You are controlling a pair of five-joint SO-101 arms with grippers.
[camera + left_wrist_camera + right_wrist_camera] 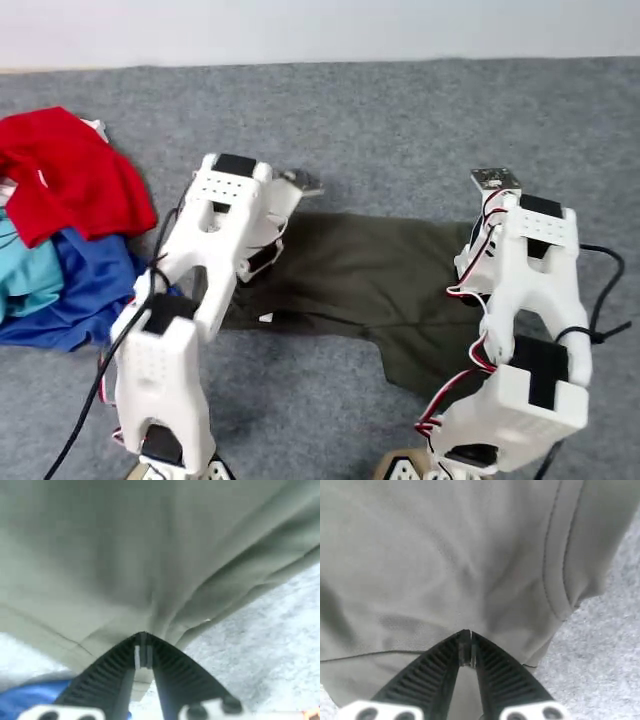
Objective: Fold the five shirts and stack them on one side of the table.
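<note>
Left gripper (143,652) clamps olive shirt (360,275), fabric bunching at tips; right gripper (465,650) pinches same shirt. Grey carpet (420,130) beneath both; red shirt (70,175), blue shirt (85,290) heaped outboard of left gripper; white wall (320,30) beyond.

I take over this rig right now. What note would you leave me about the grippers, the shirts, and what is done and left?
Left gripper: shut on the green shirt, near the blue shirt.
Right gripper: shut on the same shirt.
It lies folded in half on the table.
Red shirt, teal shirt and blue shirt lie crumpled together at the table's side.
Done: no folded stack yet.
To do: fold all, then stack.
</note>
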